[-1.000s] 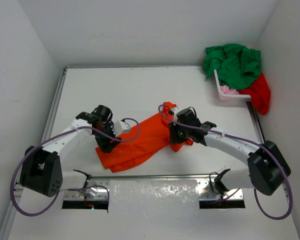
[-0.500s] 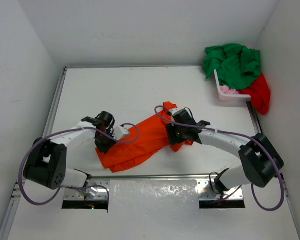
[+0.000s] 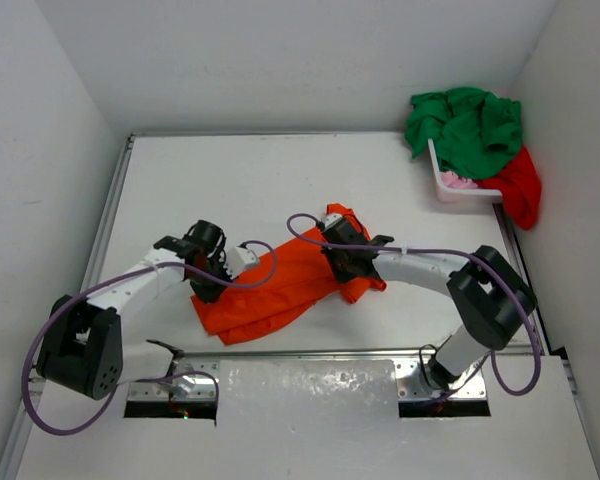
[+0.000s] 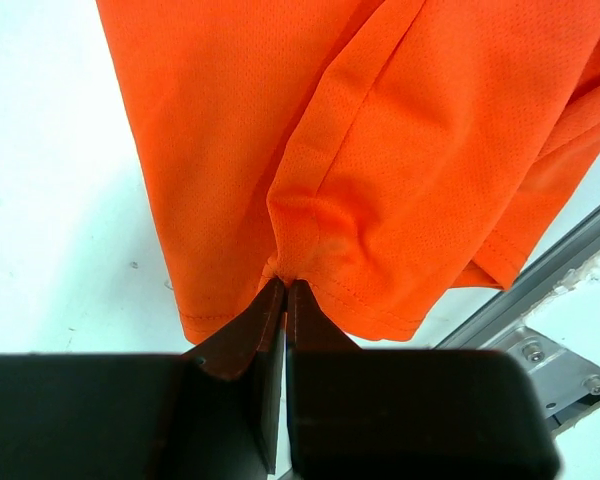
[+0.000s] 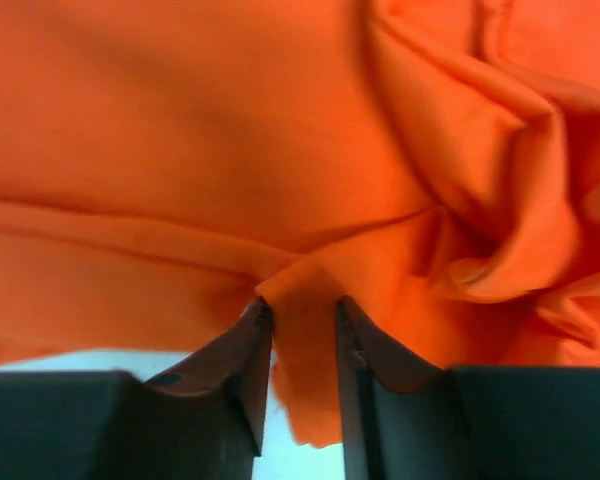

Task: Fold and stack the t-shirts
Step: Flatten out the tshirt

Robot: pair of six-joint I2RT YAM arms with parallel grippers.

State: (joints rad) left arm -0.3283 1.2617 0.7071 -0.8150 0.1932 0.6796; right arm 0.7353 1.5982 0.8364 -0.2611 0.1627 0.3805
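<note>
As seen from above, rumpled in a slanting band on the white table (image 3: 230, 180): orange shirt (image 3: 280, 285). At its left end, left gripper (image 3: 208, 292), down on the cloth. On its right end, right gripper (image 3: 347, 278), likewise down on the cloth. Well beyond the orange shirt's right end, toward the far right corner: white basket (image 3: 438, 170). Heaped over the basket's far side, green shirt (image 3: 470, 125); draped over its right side, red shirt (image 3: 523, 190); tucked inside, a glimpse of pink shirt (image 3: 457, 181). All three well apart from the orange shirt.

From the left wrist: left gripper (image 4: 283, 285) pressed fully together, nipping the stitched hem of the orange shirt (image 4: 380, 150) where a fold meets the edge. Beyond the tips, cloth in flat layers with one long crease. Bare table (image 4: 50, 200) left of the orange shirt; metal rail (image 4: 550, 270) at its lower right.

From the right wrist: right gripper (image 5: 303, 312) set narrow, a small gap between the dark fingers (image 5: 242, 370), with a flap of the orange shirt (image 5: 230, 130) lying in that gap. Not yet clamped on the flap, merely around it. Bunched folds right of the flap, smoother cloth to its left, a sliver of white table (image 5: 100, 358) just under the cloth edge.
</note>
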